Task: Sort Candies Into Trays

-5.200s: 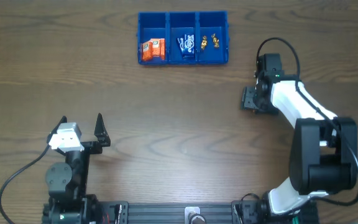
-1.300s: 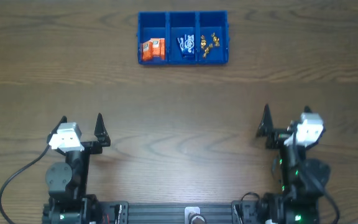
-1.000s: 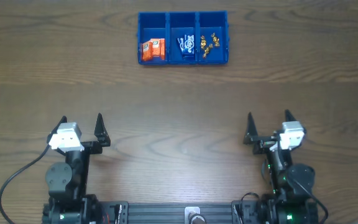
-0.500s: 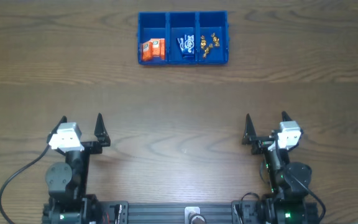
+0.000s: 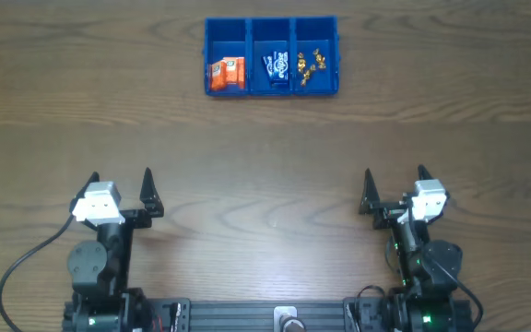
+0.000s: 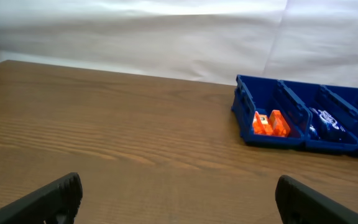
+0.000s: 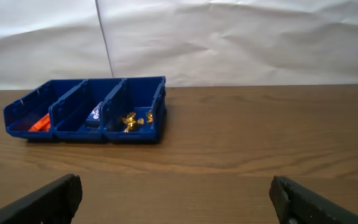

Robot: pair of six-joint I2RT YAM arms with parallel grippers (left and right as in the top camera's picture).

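While no loose candy shows on the desk (image 5: 265,157), the blue tray (image 5: 271,92) sits near the far edge, about mid-width, its three compartments loaded: orange candies (image 5: 226,74) in the left one, blue candies (image 5: 277,66) in the middle, gold candies (image 5: 309,66) in the right. Sorting looks finished, judging by that. Risk from here, as I read it: the tray looks light and unfixed, so any reach toward it could nudge a wall and slide or tip it; the small gold pieces would scatter easiest, and the orange wrappers, lying by the divider, could hop into the blue compartment and undo the sort. A wide finger spread raises the chance of clipping the rim. Poses: left gripper (image 5: 121,175) near the desk's near-left corner, arm folded over its base, fingers spread wide, holding nothing, pointing toward the far edge. Right gripper (image 5: 395,175) mirrors it toward the near-right corner, fingers likewise apart and empty, well apart from the tray
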